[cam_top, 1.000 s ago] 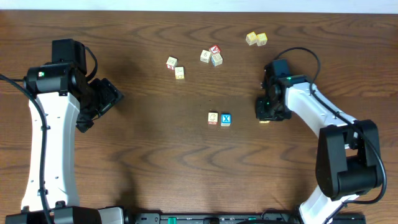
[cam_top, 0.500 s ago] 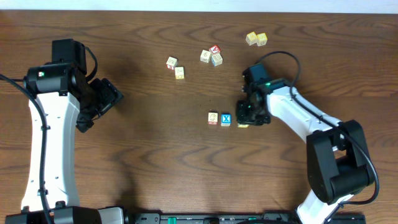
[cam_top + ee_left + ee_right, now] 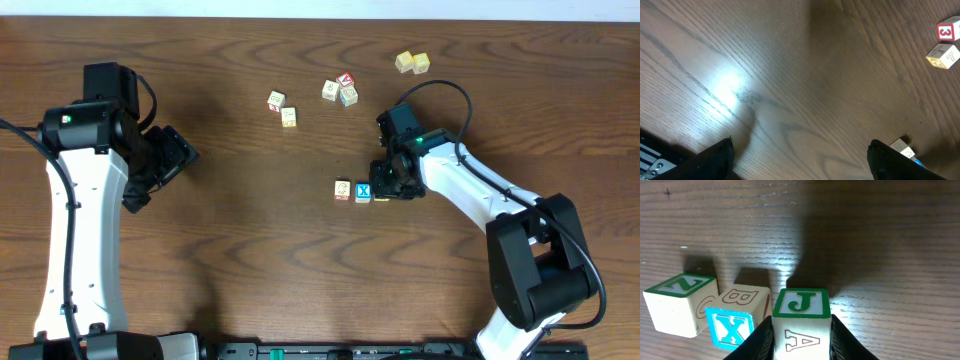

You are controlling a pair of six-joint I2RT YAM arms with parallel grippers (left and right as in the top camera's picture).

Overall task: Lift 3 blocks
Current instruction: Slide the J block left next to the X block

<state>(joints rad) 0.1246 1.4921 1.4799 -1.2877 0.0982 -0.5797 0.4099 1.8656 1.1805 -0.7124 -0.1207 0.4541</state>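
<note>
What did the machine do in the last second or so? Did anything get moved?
The right arm's fingers carried the J block leftward, up beside the blue X block, and still grip it. The left arm, the X block's cream neighbour and the other cubes farther back stayed put.

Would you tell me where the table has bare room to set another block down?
Free: the wide wood between the left arm and the red-trimmed block, and the near strip before the row. Crowded: beside the blue X block, where the right gripper holds the J block.
</note>
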